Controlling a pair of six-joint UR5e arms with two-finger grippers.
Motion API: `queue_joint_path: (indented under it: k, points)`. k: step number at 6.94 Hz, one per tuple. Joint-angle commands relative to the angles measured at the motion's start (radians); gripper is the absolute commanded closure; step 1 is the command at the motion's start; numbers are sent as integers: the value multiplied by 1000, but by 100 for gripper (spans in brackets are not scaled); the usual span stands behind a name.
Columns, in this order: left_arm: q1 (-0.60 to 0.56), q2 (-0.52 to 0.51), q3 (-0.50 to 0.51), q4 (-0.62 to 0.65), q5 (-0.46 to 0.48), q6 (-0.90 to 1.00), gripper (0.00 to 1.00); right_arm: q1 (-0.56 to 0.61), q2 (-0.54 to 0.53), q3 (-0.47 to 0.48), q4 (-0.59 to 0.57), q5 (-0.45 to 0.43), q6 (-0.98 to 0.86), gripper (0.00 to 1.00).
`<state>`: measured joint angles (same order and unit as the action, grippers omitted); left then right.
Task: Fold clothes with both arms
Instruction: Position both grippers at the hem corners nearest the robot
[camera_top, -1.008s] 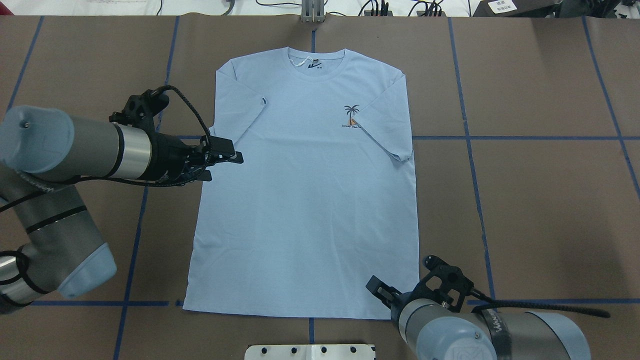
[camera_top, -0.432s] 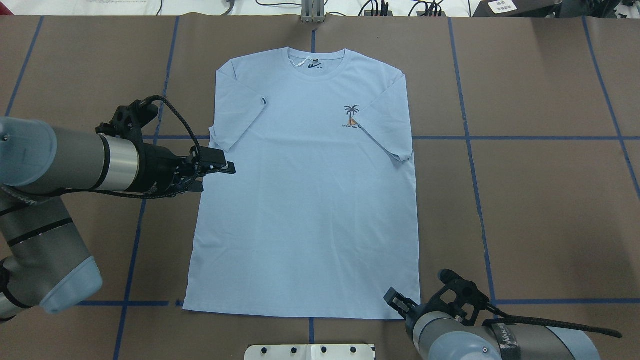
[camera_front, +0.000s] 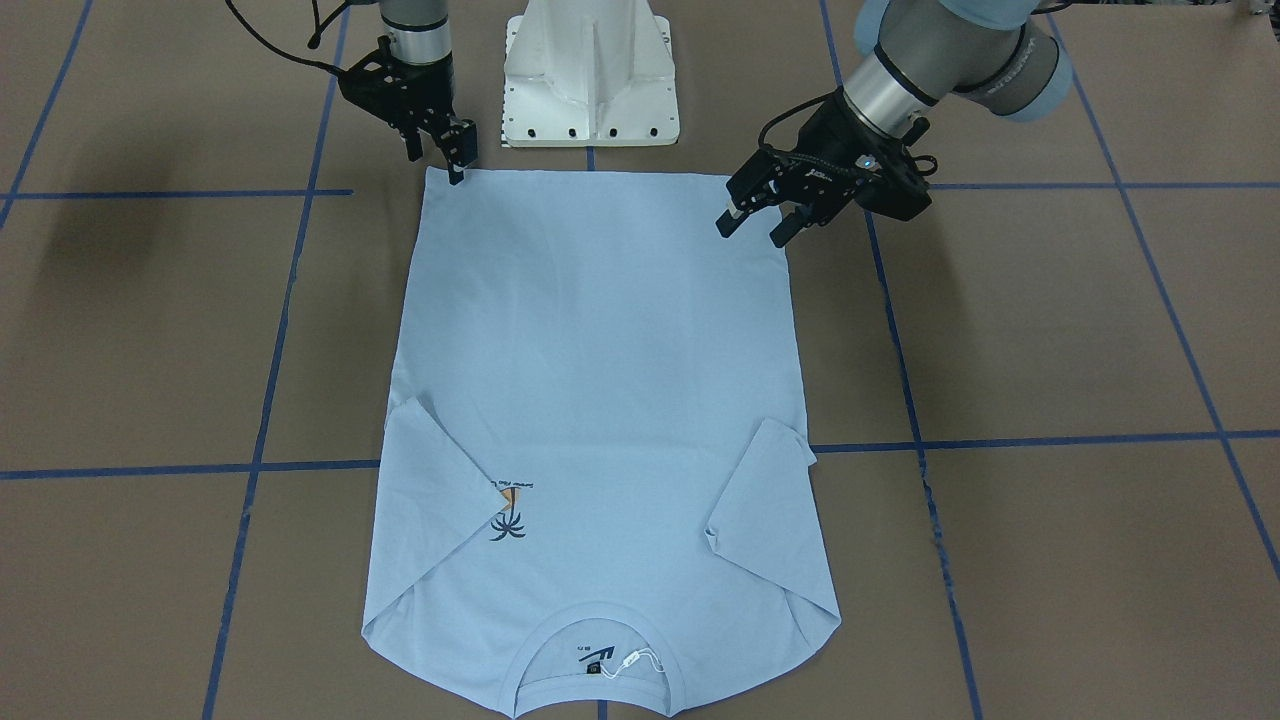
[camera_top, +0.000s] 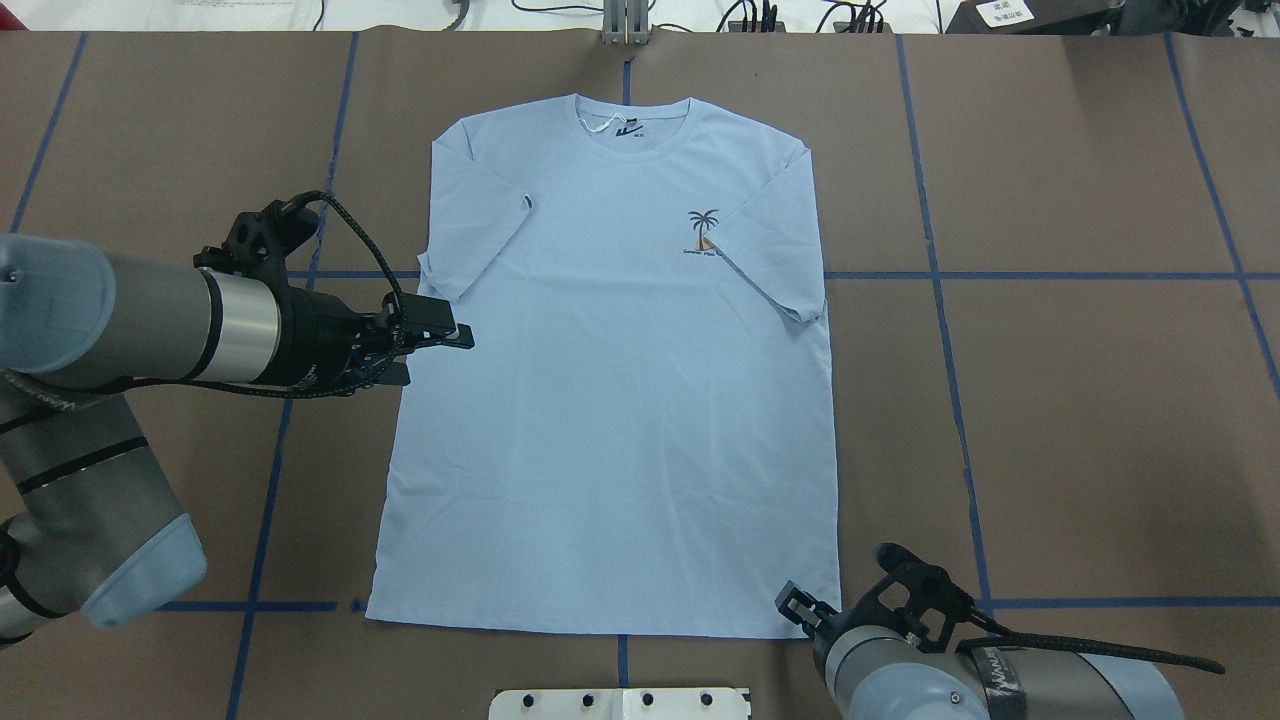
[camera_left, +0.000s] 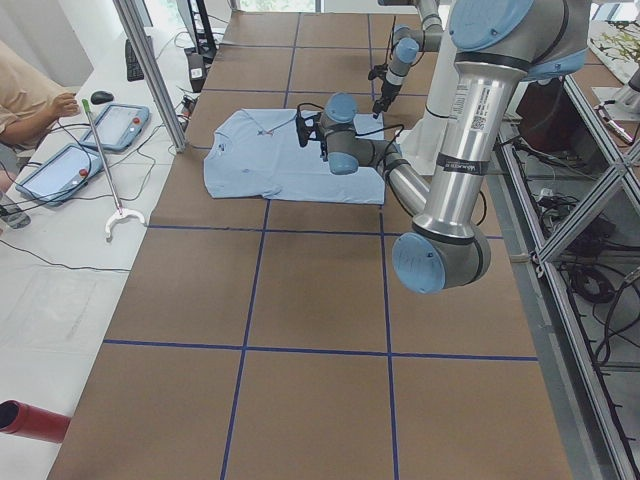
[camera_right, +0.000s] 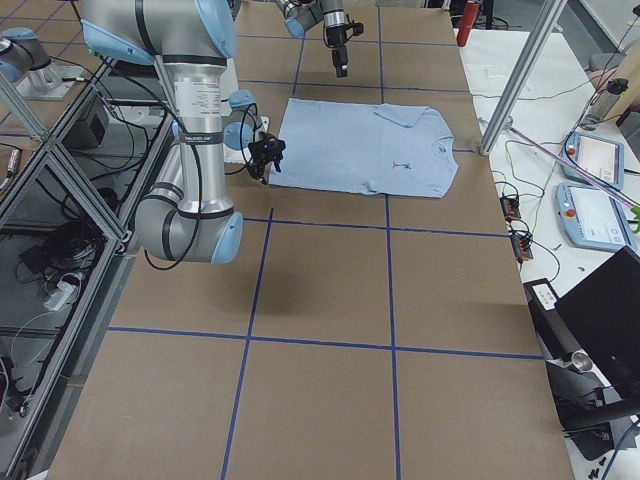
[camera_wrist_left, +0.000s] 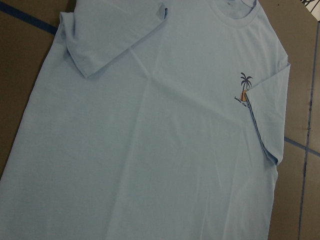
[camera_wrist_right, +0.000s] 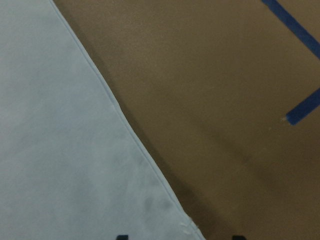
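Observation:
The light blue T-shirt (camera_top: 610, 400) lies flat and face up on the brown table, collar at the far side, both sleeves folded inward. Its palm-tree print (camera_top: 704, 232) shows, partly under the folded sleeve. My left gripper (camera_top: 440, 358) is open and empty, hovering over the shirt's left side edge below the sleeve; the front-facing view shows it (camera_front: 752, 230) raised off the cloth. My right gripper (camera_top: 795, 603) is open at the near right hem corner (camera_front: 432, 172). In the right wrist view that corner (camera_wrist_right: 187, 227) lies between the two fingertips (camera_wrist_right: 121, 236).
The white pedestal base (camera_front: 590, 70) stands just in front of the near hem. Blue tape lines (camera_top: 940, 300) cross the brown table cover. A metal post (camera_top: 625, 25) and cables sit at the far edge. A person and tablets (camera_left: 120, 125) are beyond the far side.
My left gripper drew back slightly toward the shirt's left edge, then nearly stopped. My right gripper shifted right and nearer, toward the hem corner. The shirt has not moved.

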<state>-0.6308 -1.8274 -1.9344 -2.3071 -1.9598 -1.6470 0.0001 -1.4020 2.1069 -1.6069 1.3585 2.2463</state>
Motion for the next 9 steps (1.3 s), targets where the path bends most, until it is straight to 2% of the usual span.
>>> queue_joint_path:
  k: [1,5,6,7,8,9]
  points:
    - [0,0,8,0,-1,1,7,1,-2,-4,-1,5,-1,99]
    - [3,5,-20,2,-5,-17,7,4,-12,11,1,52,-1,100]
    - [31,32,-75,46,5,-104,7,36,-15,53,-4,89,-5,100]
    - [146,80,-168,163,100,-169,8,63,-15,86,-7,118,-7,100]
    - [324,123,-228,313,336,-238,11,75,-15,87,-7,122,-10,100]
    - [415,129,-228,439,434,-247,15,78,-14,87,-7,129,-11,100]
